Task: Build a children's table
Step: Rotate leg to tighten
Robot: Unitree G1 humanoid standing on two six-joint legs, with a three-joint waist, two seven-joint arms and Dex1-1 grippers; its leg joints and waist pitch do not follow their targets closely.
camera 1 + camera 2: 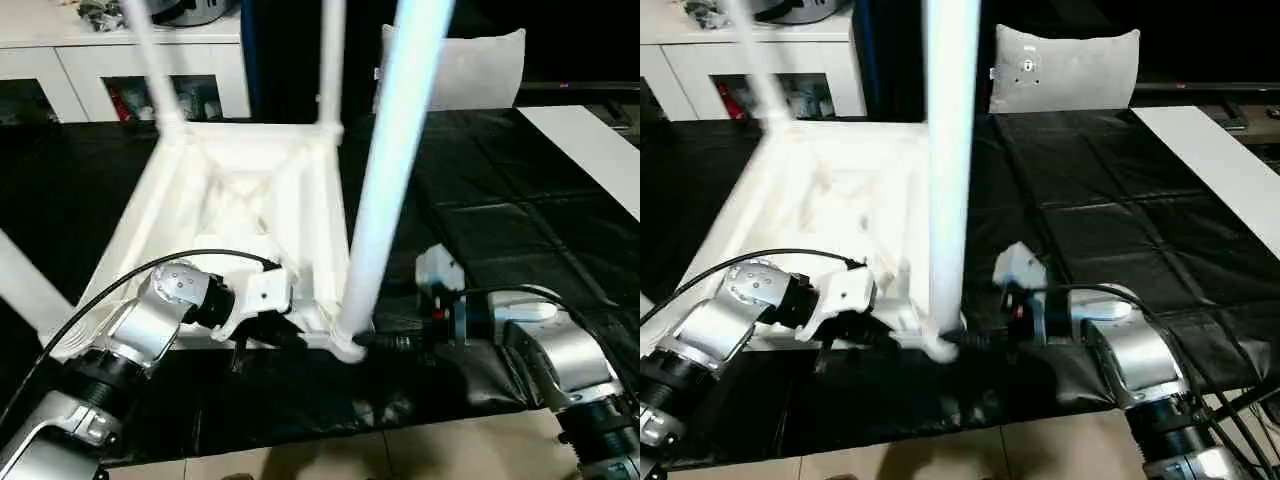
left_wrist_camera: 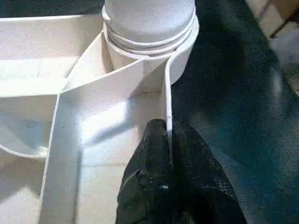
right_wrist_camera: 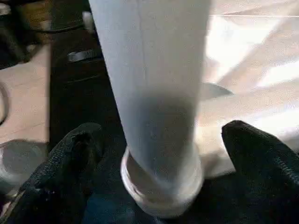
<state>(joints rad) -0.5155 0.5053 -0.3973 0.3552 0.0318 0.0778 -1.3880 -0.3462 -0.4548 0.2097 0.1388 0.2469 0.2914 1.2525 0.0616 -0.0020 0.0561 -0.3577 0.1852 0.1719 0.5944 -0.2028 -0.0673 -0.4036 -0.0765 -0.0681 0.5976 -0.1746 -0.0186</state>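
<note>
Upturned on the black quilted cloth (image 1: pixel 480 230): white plastic rectangular tabletop with raised rim (image 1: pixel 245 215), long white tapered cylindrical legs standing up from its corner sockets. Near-corner leg (image 1: pixel 385 190) rising between the spread black fingers (image 3: pixel 70 158) of the right gripper (image 3: pixel 159 154), one finger on either side, neither pressing it. Left gripper (image 2: pixel 168 140) clenched on the thin rim wall just beside that same corner socket (image 2: pixel 149 42). No readable writing or labels anywhere.

no readable text, labels, brands or numbers anywhere.
</note>
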